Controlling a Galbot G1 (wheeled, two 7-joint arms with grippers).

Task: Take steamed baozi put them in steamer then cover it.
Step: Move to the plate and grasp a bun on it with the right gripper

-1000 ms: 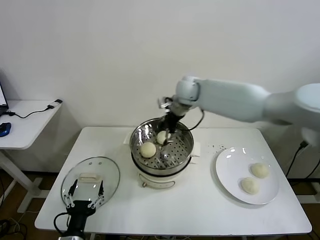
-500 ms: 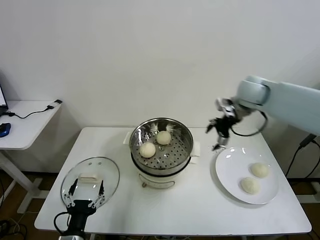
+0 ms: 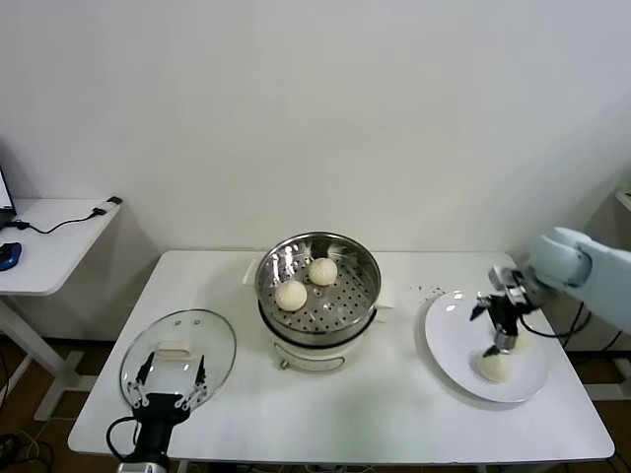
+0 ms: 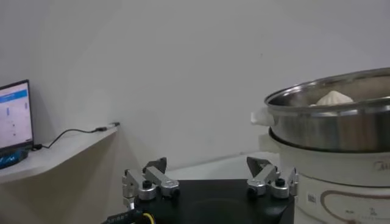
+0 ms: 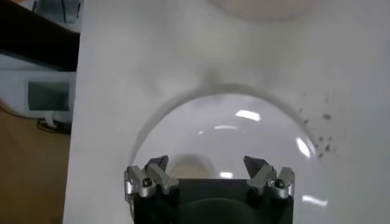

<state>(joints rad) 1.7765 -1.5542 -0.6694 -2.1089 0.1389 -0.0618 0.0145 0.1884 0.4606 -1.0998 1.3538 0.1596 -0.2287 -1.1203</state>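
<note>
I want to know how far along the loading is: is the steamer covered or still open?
Open. The steamer shows two baozi inside, and the cover lies flat on the table beside it.

Off-white baozi (image 3: 291, 294) sit in a shiny silver steamer (image 3: 317, 279) dotted with holes; plate (image 3: 454, 335) and table (image 3: 375, 404) are white.

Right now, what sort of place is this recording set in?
Probably a lab or office test area staged as a kitchen: a plain white table with a steamer and a plate of baozi, a bare wall, and a side desk with a laptop.
</note>
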